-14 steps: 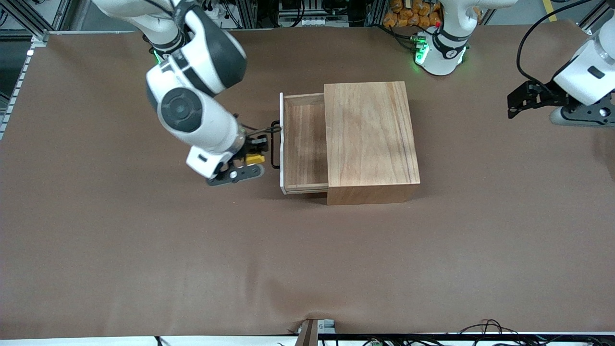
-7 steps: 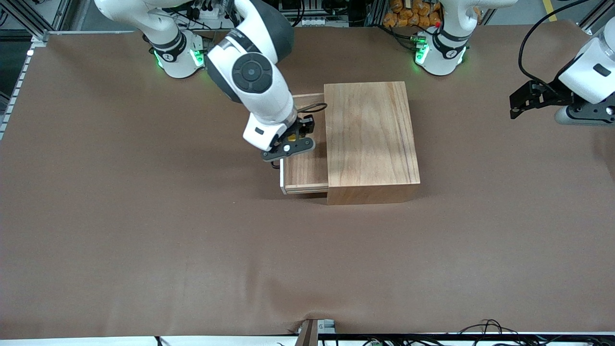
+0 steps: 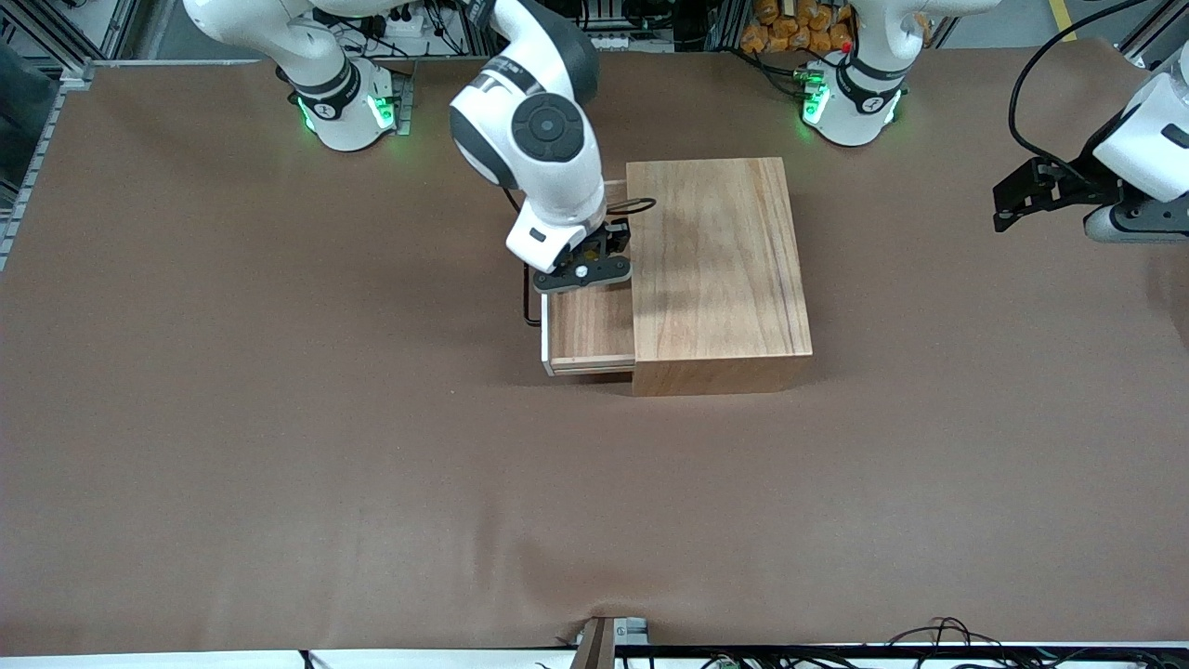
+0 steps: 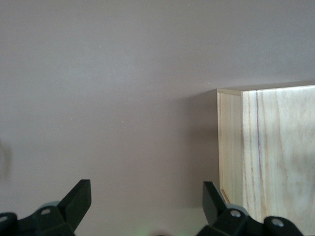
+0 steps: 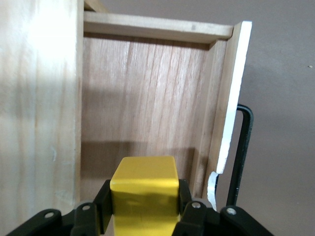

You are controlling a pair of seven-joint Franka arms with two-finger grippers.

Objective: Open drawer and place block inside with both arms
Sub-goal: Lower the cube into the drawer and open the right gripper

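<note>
Now block point(image 5: 143, 189) in right pincer point(image 5: 142, 209), over open drawer point(image 5: 147, 98)

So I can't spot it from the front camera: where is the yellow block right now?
The yellow block is clamped in the right gripper, held over the open drawer of the wooden box.

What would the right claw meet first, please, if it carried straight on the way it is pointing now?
Most likely the drawer floor. The right claw, shut on the block, points down into the open tray, and nothing shows between them; the block would probably touch first, though the depth is hard to judge.
</note>
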